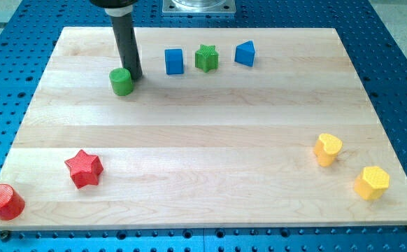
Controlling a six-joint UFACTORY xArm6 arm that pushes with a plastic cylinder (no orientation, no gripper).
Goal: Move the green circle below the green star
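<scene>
The green circle (121,81) sits on the wooden board (210,133) at the upper left. The green star (206,58) lies further to the view's right, near the board's top edge. My tip (135,75) stands right beside the green circle, at its upper right edge, touching or nearly touching it. The dark rod rises from there to the view's top.
A blue cube (174,61) lies between the green circle and the green star. A blue block (245,53) lies right of the star. A red star (84,168) and a red cylinder (3,201) are at lower left. A yellow heart (326,148) and a yellow hexagon (371,183) are at lower right.
</scene>
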